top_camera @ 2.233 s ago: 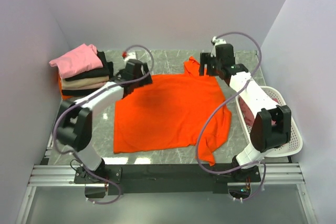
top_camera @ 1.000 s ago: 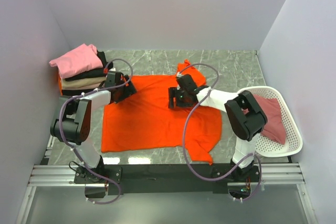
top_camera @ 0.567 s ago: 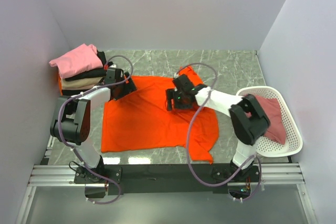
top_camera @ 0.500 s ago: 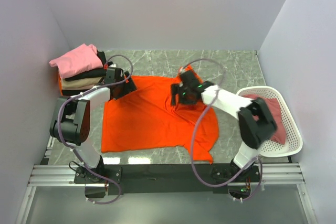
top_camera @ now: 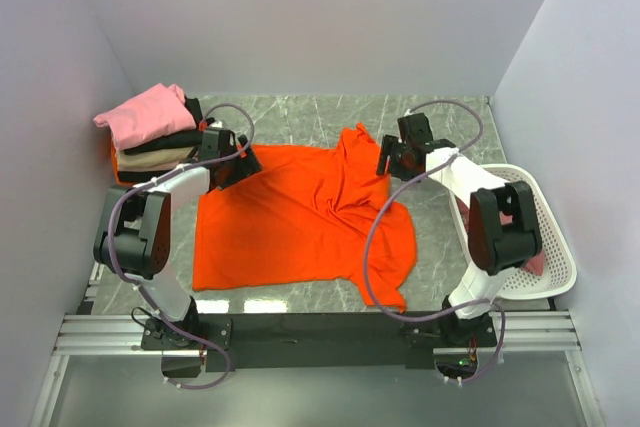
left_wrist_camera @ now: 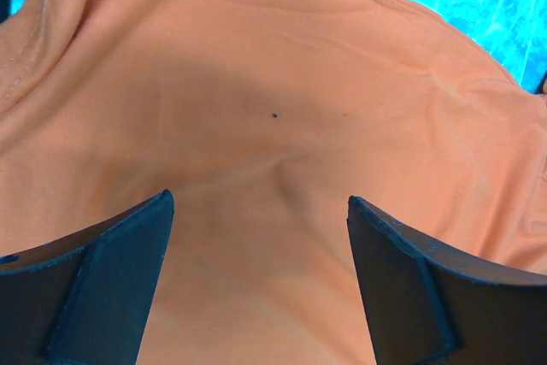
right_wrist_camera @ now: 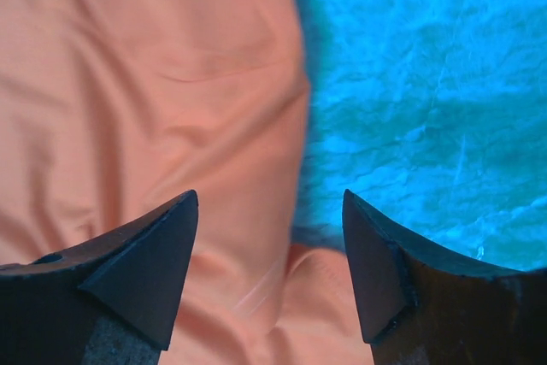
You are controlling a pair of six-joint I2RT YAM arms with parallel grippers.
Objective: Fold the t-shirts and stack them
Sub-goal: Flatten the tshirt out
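Observation:
The large orange t-shirt (top_camera: pixel 290 222) lies spread on the marble table, rumpled along its far right side. My left gripper (top_camera: pixel 240 162) stands open at the shirt's far left corner. In the left wrist view its fingers straddle smooth orange cloth (left_wrist_camera: pixel 273 83), holding nothing. My right gripper (top_camera: pixel 392 159) is open at the shirt's far right edge. Between its fingers (right_wrist_camera: pixel 137 271) lie a raised orange fold (right_wrist_camera: pixel 154 83) and bare table (right_wrist_camera: pixel 427 83). A stack of folded t-shirts (top_camera: pixel 155 137), pink on top, sits at the back left.
The white lattice basket (top_camera: pixel 566 265) stands at the right edge, partly behind my right arm, with rose cloth inside. Grey walls close in the left, back and right. Bare marble (top_camera: pixel 310 117) runs along the back behind the orange shirt.
My right gripper has swung from the middle of the orange shirt out to its far right edge, and the cloth there is now wrinkled. The left arm has moved down and to the left.

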